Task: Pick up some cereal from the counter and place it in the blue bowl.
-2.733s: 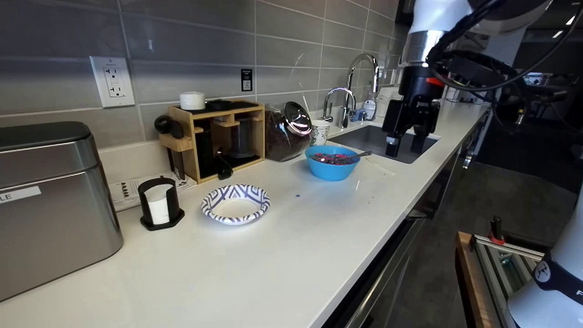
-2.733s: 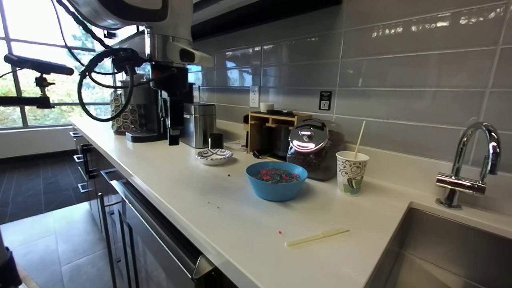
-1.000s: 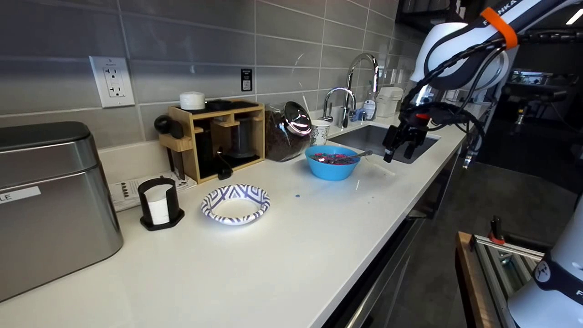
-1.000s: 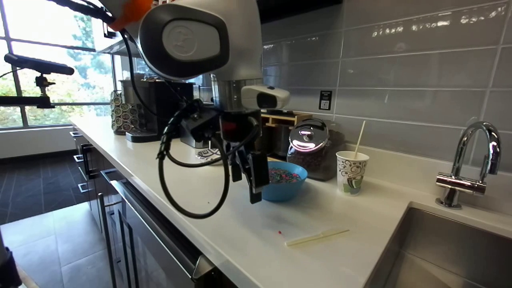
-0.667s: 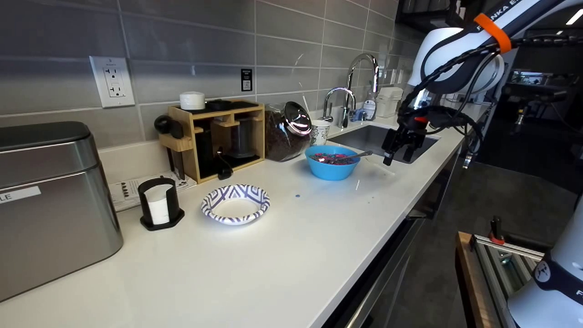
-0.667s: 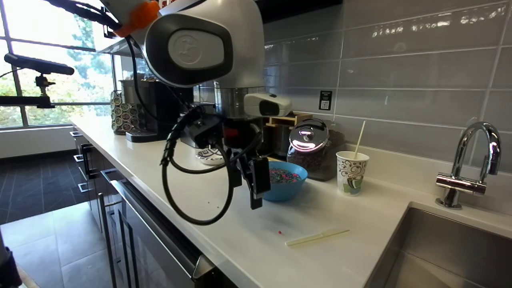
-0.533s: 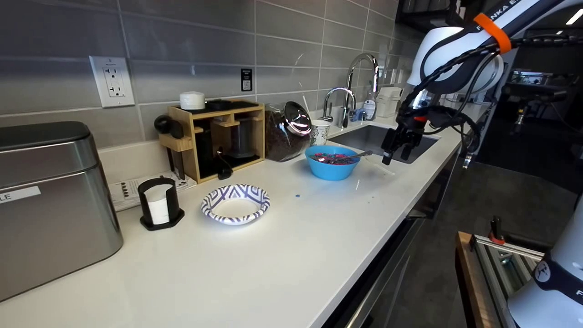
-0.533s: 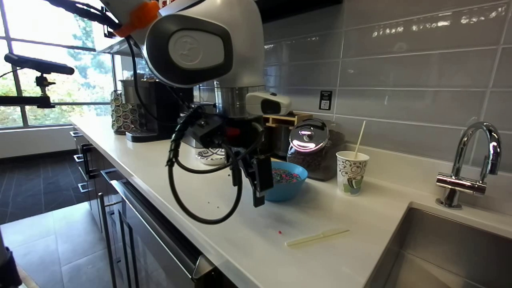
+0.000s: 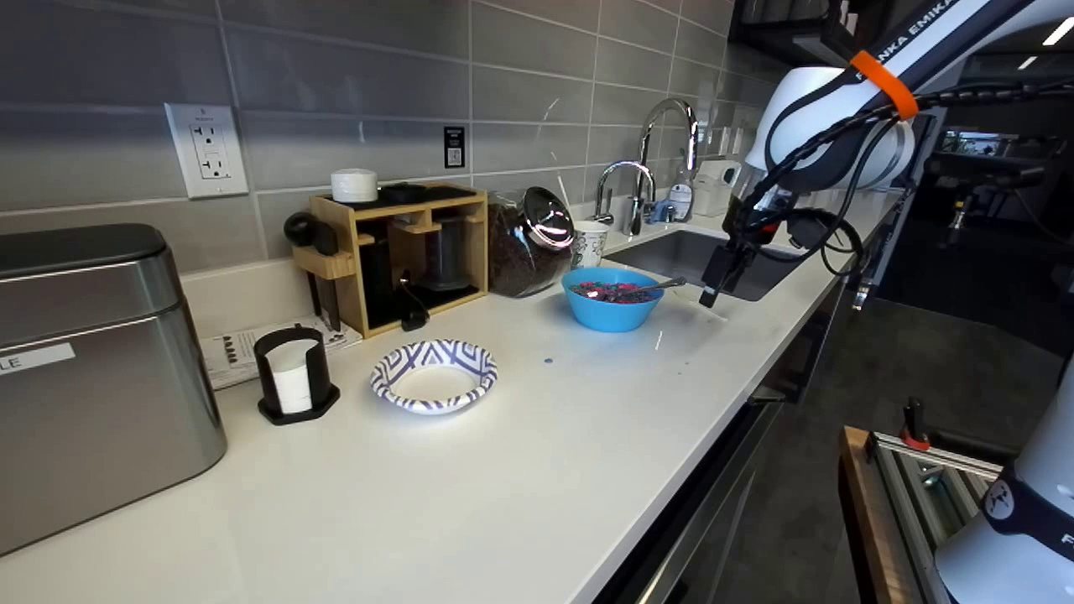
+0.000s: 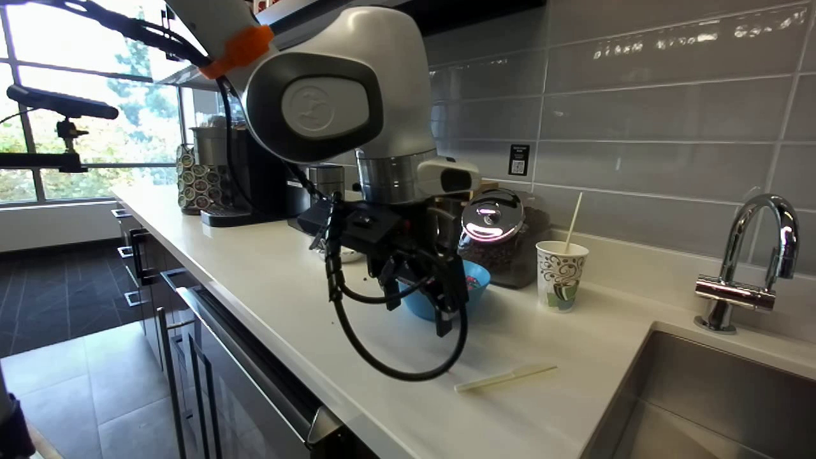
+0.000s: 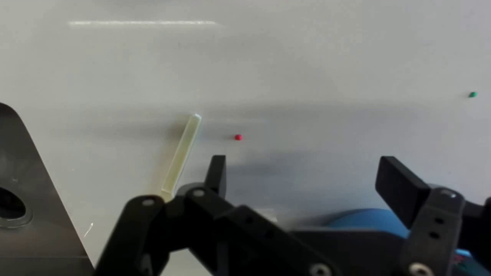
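spread wide and holding nothing, the gripper (image 11: pixel 303 163) hangs tilted over the desk (image 9: pixel 503 495), whose pale surface shows between its fingertips. in the wrist view a small red piece of cereal (image 11: pixel 238 137) lies on the desk ahead of the fingertips, nearer the one on the side of the sink (image 10: pixel 714 389), and a green piece of cereal (image 11: pixel 473 94) lies well apart from it. a pale yellow stick (image 11: pixel 179 157) rests between the red piece of cereal and the sink. the blue bowl (image 9: pixel 611 314) stands upright near the gripper, partly hidden behind it in an exterior view; it holds a mass of small red and dark bits (image 9: pixel 600 291), and in an exterior view the silver handle of a utensil (image 9: pixel 667 286) reaches over its rim. a blue piece of cereal (image 9: pixel 548 361) sits between the blue bowl and a patterned white bowl (image 9: pixel 434 404). near the blue bowl are a tilted jar (image 9: pixel 516 256) with a shiny lid and a paper cup (image 10: pixel 560 280), a thin stick (image 10: pixel 574 220) leaning in it. a wooden organizer (image 9: pixel 342 226) stands next to the jar.
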You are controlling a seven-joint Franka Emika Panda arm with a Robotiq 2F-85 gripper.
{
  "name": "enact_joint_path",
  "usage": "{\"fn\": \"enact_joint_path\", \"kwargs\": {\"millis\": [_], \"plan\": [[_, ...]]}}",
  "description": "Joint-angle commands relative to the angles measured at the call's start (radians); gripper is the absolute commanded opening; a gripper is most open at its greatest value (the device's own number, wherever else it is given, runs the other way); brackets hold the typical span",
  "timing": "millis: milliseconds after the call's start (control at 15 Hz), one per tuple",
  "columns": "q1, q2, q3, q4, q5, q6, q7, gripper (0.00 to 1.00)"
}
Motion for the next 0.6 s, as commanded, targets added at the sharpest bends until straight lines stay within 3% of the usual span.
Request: {"fn": "enact_joint_path", "kwargs": {"millis": [0, 133, 400, 533], "plan": [[0.026, 0.079, -0.04, 0.029, -0.005, 0.047, -0.077, 1.0], [0.034, 0.11, -0.051, 0.042, 0.012, 0.058, -0.105, 1.0], [0.036, 0.171, -0.05, 0.078, 0.011, 0.068, -0.12, 0.82], [0.036, 0.198, -0.044, 0.101, 0.012, 0.058, -0.119, 0.68]]}}
